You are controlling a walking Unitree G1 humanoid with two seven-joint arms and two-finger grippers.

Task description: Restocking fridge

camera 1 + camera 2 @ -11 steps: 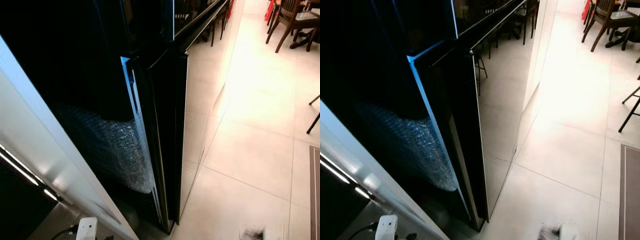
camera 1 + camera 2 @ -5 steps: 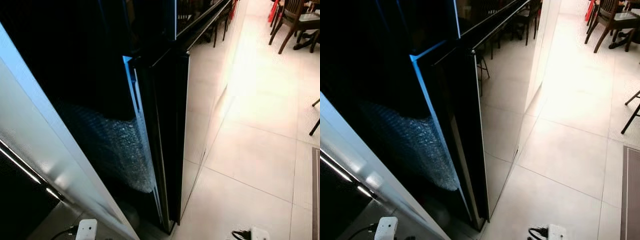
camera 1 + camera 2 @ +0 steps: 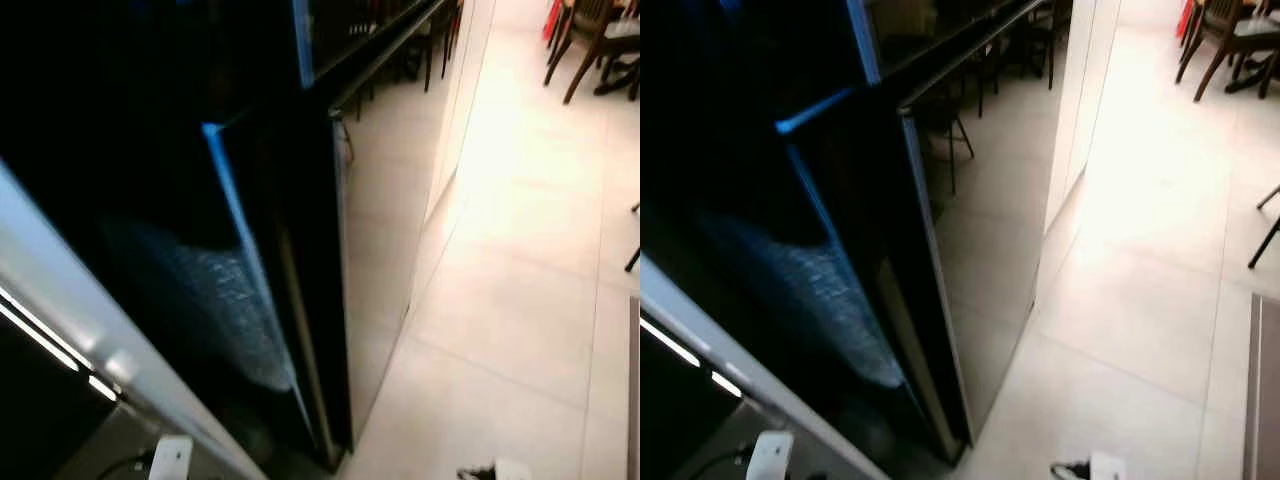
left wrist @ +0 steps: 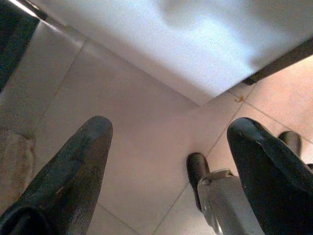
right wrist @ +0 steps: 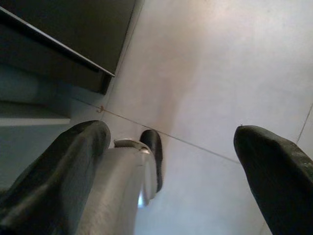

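Fridge [image 3: 300,250] stands tall and black ahead of us and to our left, its glossy front [image 3: 990,210] facing right and mirroring the pale tiled floor [image 3: 520,310] and the chairs [image 3: 590,40] far off. We see it almost edge-on, its long axis upright, the near corner running down toward our feet. Whether the dark gap with the bubble wrap [image 3: 225,310] beside that edge is an open door or only the side of the cabinet, we cannot tell, and we see no goods to stock.

Both our arms hang low and point at the floor. The left gripper [image 4: 166,171] has its two black fingers spread wide apart and grips nothing; beneath it lies tile and the foot of a white panel [image 4: 195,44]. The right gripper [image 5: 171,166] is likewise spread wide and bare, over tile, with the dark base of the cabinet [image 5: 63,39] close by.

We judge the left arm to be the nearer one to the fridge's edge, while the glossy front lies toward the right arm's side. Any reach must go up and forward from where the grippers hang.
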